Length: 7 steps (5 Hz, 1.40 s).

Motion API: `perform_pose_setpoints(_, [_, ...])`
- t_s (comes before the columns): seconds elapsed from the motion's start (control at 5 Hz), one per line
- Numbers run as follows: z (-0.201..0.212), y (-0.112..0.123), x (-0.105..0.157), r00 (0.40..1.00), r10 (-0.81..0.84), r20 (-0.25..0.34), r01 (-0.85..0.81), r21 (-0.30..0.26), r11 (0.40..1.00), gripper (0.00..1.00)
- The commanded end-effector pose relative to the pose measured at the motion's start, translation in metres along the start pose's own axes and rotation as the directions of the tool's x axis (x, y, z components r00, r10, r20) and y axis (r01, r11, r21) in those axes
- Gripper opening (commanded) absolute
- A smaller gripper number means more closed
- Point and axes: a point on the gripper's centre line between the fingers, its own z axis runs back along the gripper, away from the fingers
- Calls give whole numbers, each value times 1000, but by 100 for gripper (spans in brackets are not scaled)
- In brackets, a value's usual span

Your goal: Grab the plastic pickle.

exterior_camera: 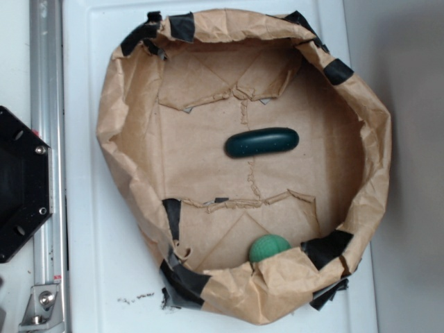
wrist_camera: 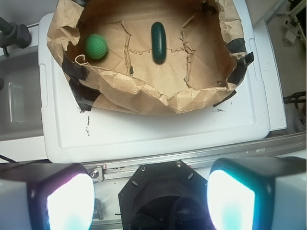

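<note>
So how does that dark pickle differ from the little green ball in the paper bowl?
The plastic pickle is dark teal and long like a capsule; the green ball is lighter green and round. The pickle lies mid-floor in the open, while the ball sits tucked against the paper wall. Both are green and untouched.

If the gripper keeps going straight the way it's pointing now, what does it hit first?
Probably the black mounting plate directly beneath the gripper, whose jaws stand wide apart. The plastic pickle lies well ahead inside the paper-lined basin, off that line. Depth is uncertain.
</note>
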Motion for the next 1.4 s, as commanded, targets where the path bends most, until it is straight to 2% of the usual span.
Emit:
perform_pose_setpoints(0.0, [0,0,0,1000,0,0,0,0,1000,100])
perform_pose_setpoints(0.2, [-18,4,49,987,-150,51,152,-38,988,100])
perform_pose_setpoints(0.4, [-46,13,97,981,-181,70,183,-24,983,100])
perform_pose_setpoints(0.6, [-98,27,142,966,-249,63,251,-29,967,100])
perform_pose_setpoints(0.8, [-130,35,152,946,-323,19,323,-14,946,100])
perform_pose_setpoints(1.0, [-173,59,157,917,-389,-91,393,40,919,100])
perform_pose_setpoints(1.2, [-186,74,158,927,-335,-168,357,117,927,100])
